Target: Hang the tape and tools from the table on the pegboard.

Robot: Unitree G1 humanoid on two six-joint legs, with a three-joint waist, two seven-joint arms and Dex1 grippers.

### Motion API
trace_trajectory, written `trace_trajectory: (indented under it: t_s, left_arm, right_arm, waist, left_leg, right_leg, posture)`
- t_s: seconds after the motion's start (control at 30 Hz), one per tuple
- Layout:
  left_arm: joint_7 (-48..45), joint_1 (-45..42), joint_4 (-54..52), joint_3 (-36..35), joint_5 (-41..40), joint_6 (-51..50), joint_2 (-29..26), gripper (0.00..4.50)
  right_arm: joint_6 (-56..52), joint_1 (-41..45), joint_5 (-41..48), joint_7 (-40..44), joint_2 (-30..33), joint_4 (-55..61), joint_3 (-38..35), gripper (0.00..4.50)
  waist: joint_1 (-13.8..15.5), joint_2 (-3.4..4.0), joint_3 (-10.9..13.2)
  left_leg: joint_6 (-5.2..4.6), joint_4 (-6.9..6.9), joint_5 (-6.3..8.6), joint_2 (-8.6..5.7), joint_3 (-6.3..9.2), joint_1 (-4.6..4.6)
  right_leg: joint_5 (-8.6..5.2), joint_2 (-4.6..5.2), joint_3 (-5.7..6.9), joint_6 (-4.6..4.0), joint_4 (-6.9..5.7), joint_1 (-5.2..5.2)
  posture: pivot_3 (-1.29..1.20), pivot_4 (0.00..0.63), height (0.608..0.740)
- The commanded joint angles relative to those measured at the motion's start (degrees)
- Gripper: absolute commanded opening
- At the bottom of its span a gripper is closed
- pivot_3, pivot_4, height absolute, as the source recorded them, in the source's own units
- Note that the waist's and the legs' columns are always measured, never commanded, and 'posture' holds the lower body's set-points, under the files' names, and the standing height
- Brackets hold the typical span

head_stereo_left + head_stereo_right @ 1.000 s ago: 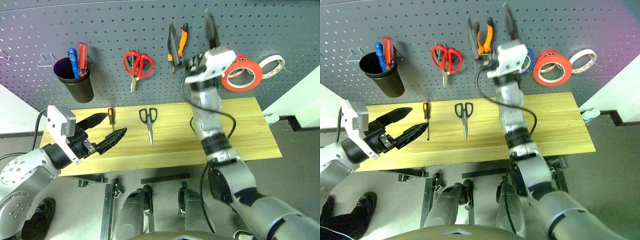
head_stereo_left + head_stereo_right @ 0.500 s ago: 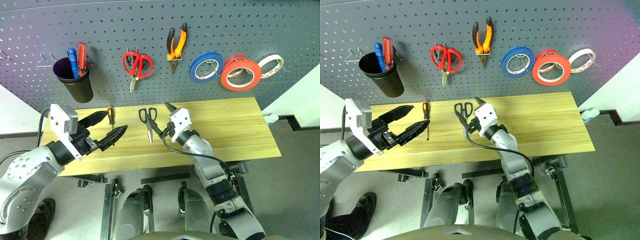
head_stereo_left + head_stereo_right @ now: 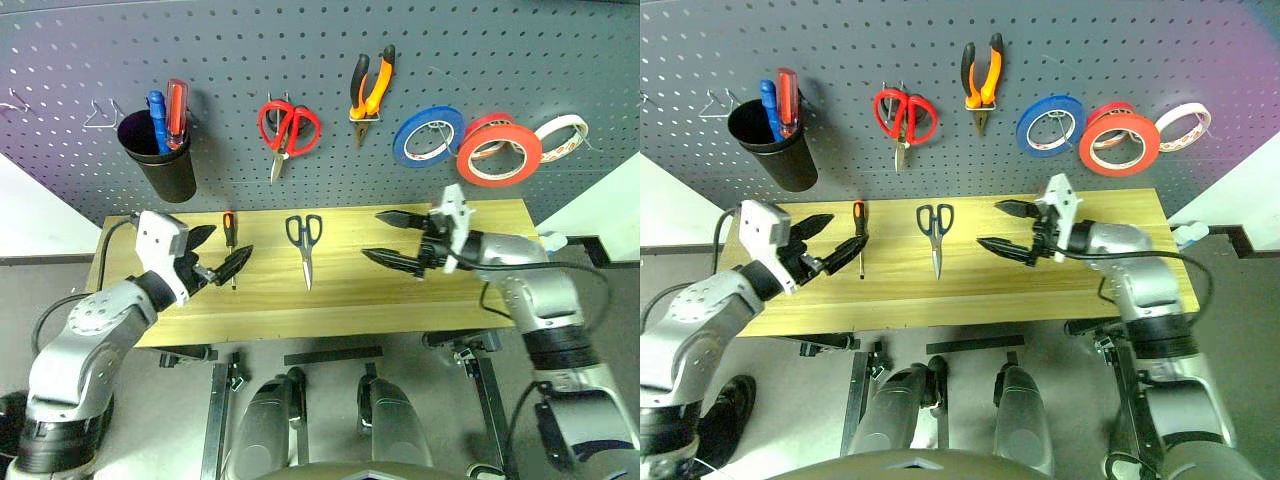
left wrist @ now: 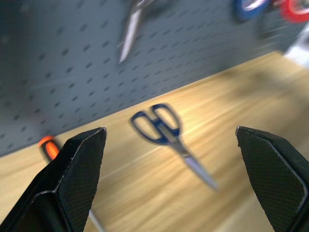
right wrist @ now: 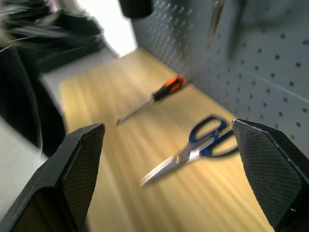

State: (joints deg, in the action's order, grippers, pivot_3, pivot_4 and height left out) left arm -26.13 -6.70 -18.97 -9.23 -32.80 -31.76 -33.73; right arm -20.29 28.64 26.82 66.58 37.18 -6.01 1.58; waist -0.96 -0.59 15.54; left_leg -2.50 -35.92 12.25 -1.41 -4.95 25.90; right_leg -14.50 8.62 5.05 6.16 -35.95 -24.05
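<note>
Pliers [image 3: 370, 85] now on pegboard [image 3: 300, 60]; right pincer [image 3: 390, 237] lowered, empty.

Count, head views:

- Tape rolls: four, all on the pegboard [image 3: 560, 60] at 1–2 o'clock. One blue roll [image 3: 428, 136], one wide orange-red tape [image 3: 498, 153], one small red roll [image 3: 562, 138] with pale core, one white roll.
- Scissors: two. Red-handled scissors [image 3: 289, 130] on the board at 12 o'clock; dark-handled scissors [image 3: 304, 240] on the table [image 3: 500, 285], centre.
- Pliers [image 3: 371, 88]: one, orange and black.
- Screwdrivers: three. A blue screwdriver [image 3: 157, 115] and a red screwdriver [image 3: 177, 108] in the black cup [image 3: 165, 165] at 10 o'clock; one slim screwdriver [image 3: 230, 243] on the table.
- Cups: one.
</note>
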Motion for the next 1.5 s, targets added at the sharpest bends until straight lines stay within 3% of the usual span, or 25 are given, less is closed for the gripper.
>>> trace_trajectory:
  t_s: [0.03, 0.13, 0.27, 0.63, 0.93, 1.33, 1.5]
  left_arm:
    - [2.14, -3.11, 2.24, 3.5, 4.06, 0.45, 2.62, 4.5]
    - [4.35, -5.86, 5.12, 7.08, 6.97, -0.74, 6.32, 4.5]
    - [8.04, -10.04, 10.08, 9.65, 10.83, -4.18, 9.71, 4.5]
    - [16.82, -19.61, 19.91, 14.45, 20.55, -10.91, 17.66, 4.5]
    - [20.96, -26.61, 29.85, 14.31, 23.87, -13.25, 25.21, 4.5]
    - [21.98, -31.12, 36.3, 14.1, 25.61, -14.39, 31.05, 4.5]
    - [27.68, -34.89, 42.78, 13.34, 28.6, -15.34, 33.77, 4.5]
  right_arm:
    - [-4.21, 2.37, 3.94, 8.3, 6.34, 1.7, -2.54, 4.42]
    - [-7.4, 2.48, 7.28, 13.63, 11.13, 2.79, -4.54, 4.42]
    - [-8.58, 4.45, 6.93, 13.15, 11.53, 0.39, -5.26, 4.42]
    - [-7.21, 4.94, 5.61, 4.43, 4.18, -0.97, -6.71, 4.42]
    - [-6.58, 4.23, 5.06, 0.1, 2.68, -0.29, -7.51, 4.42]
    - [-4.56, 3.64, 4.5, -1.77, 2.53, -0.25, -8.14, 4.42]
    - [-3.66, 3.65, 3.65, -2.5, 2.26, -0.96, -7.93, 4.42]
  waist:
    - [-0.23, -0.02, 0.03]
    - [-0.19, -0.07, 0.06]
    - [-0.37, -0.15, 0.1]
    - [-0.15, -0.18, 0.11]
    - [-0.31, -0.17, 0.12]
    - [-1.06, -0.17, 0.11]
    - [-1.71, -0.18, 0.12]
  left_leg:
    - [-0.09, -0.08, 0.06, 0.0, 0.0, 0.04]
    - [-0.28, -0.24, 0.16, 0.01, -0.01, 0.13]
    - [-0.32, -0.34, 0.2, 0.01, 0.02, 0.13]
    - [-0.31, -0.45, 0.06, -0.01, 0.04, 0.14]
    - [-0.5, -1.11, 0.35, 0.0, 0.08, 0.37]
    - [-0.59, -1.28, 0.4, -0.02, 0.04, 0.54]
    - [-0.62, -1.31, 0.41, -0.02, 0.02, 0.54]
  right_leg:
    - [0.03, 0.01, 0.03, 0.05, 0.0, 0.01]
    - [0.09, 0.08, 0.05, 0.16, 0.05, 0.03]
    - [0.2, 0.09, 0.11, 0.31, 0.19, 0.15]
    - [0.35, 0.09, 0.32, 0.53, 0.57, 0.44]
    - [0.52, 0.12, 0.35, 0.79, 0.57, 0.55]
    - [0.74, 0.14, 0.36, 0.93, 0.71, 0.5]
    - [0.76, 0.13, 0.37, 0.95, 0.7, 0.51]
  posture:
    - [-0.16, 0.253, 0.74]
    - [-0.18, 0.252, 0.74]
    - [-0.19, 0.252, 0.74]
    - [-0.2, 0.254, 0.74]
    - [-0.24, 0.253, 0.74]
    - [-0.27, 0.251, 0.74]
    - [-0.28, 0.257, 0.74]
